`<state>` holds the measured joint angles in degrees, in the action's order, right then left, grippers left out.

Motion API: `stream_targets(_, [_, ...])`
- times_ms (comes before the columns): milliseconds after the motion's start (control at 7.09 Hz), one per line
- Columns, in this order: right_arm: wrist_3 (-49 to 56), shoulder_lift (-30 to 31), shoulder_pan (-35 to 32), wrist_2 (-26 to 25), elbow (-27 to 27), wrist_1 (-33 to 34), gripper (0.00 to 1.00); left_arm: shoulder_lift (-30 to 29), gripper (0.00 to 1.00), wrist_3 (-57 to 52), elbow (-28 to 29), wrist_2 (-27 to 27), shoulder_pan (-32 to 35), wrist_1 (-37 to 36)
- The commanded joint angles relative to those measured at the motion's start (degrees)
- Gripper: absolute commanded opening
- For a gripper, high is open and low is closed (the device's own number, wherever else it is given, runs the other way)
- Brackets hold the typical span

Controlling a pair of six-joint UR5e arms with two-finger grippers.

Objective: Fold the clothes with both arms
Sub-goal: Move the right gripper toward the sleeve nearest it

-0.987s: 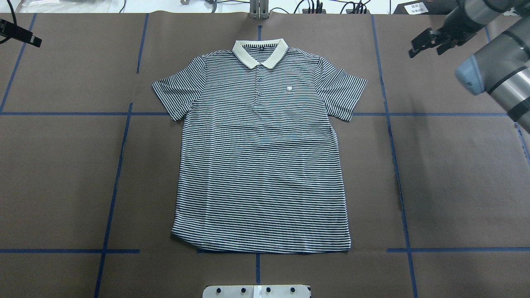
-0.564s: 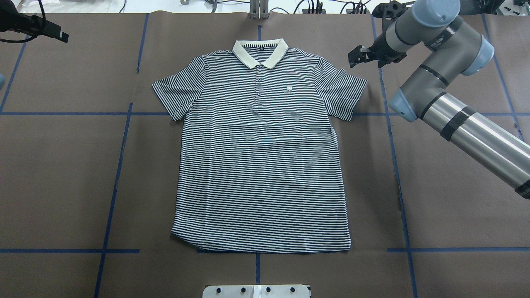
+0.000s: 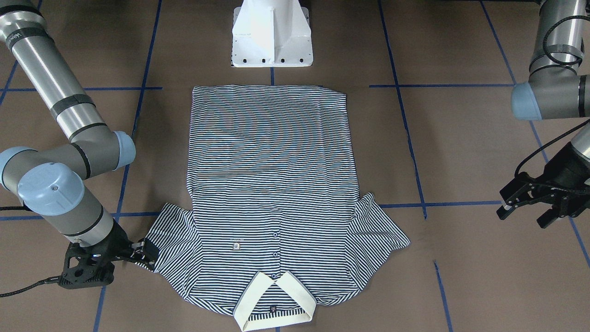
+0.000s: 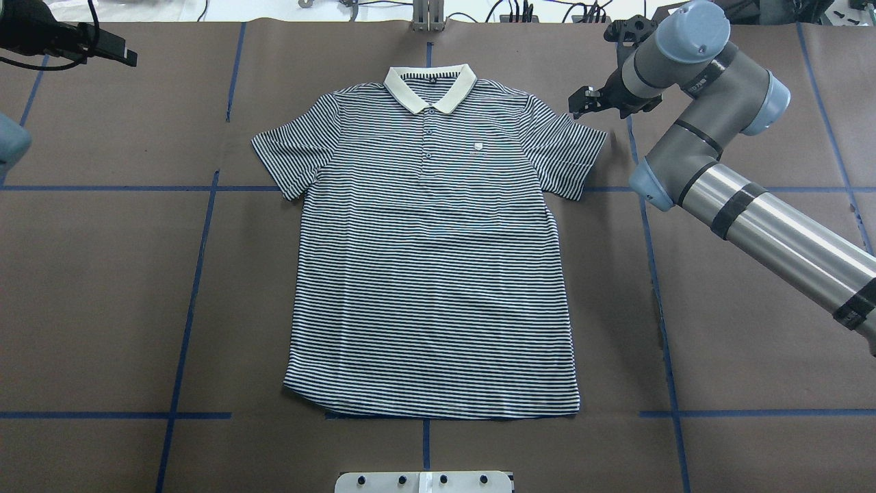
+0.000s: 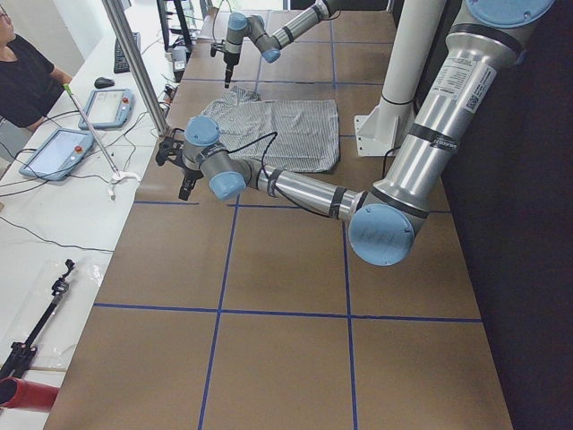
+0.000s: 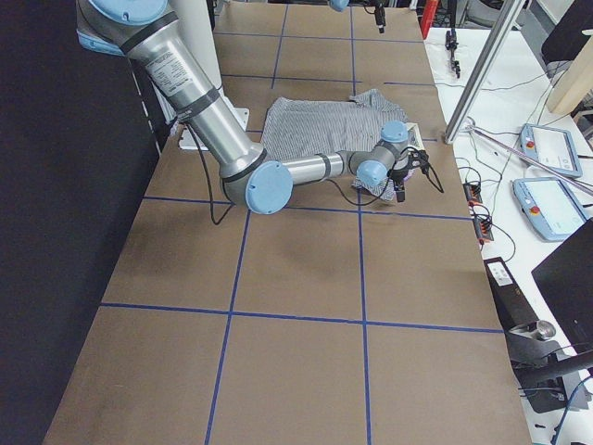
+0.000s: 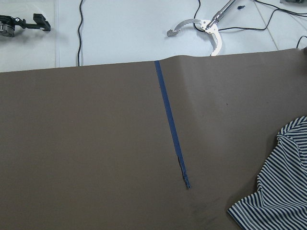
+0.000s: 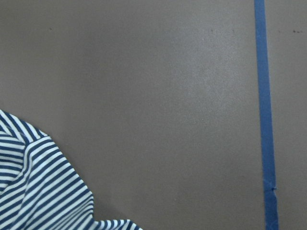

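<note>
The polo shirt [image 4: 431, 274] is seen as soft, matt knit cloth, its collar [image 4: 410, 96] as plain cream cloth. The surface [image 4: 102, 294] is covered with matt brown paper-like sheeting, marked with smooth blue tape [image 4: 194, 287]. At the frame's right, the right arm [image 4: 780, 229] is rendered in glossy brushed metal, with its joint caps [image 4: 690, 22] in smooth light-blue plastic.
</note>
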<state>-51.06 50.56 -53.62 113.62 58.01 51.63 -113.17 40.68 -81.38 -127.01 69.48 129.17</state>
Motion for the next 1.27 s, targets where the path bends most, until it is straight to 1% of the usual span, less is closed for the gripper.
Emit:
stream_targets(0, [1.74,0.5,-0.6,3.86,0.0,0.4,0.99,-0.81,1.0,0.27,-0.27,-0.08,0.04,0.03])
stream_targets(141, [2.53,0.59,-0.69,5.02,0.09,2.67,0.99,-0.82,1.0,0.36,-0.36,-0.17,0.13,0.03])
stream_targets(282, [4.54,0.5,-0.78,5.3,0.52,6.52,1.0,-0.91,1.0,0.36,-0.62,-0.43,0.13,0.03])
stream_targets(705, [5.44,0.33,-0.34,4.86,0.79,9.01,0.99,-0.82,1.0,0.19,-0.89,-0.61,0.21,0.55])
stream_targets(987, [5.27,-0.02,0.27,4.77,0.09,9.02,0.99,-0.82,1.0,0.19,-0.98,-0.61,0.22,0.55])
stream_targets(1128, [5.27,-0.11,0.45,4.77,0.0,9.02,0.92,-0.74,1.0,0.19,-0.98,-0.61,0.22,0.64])
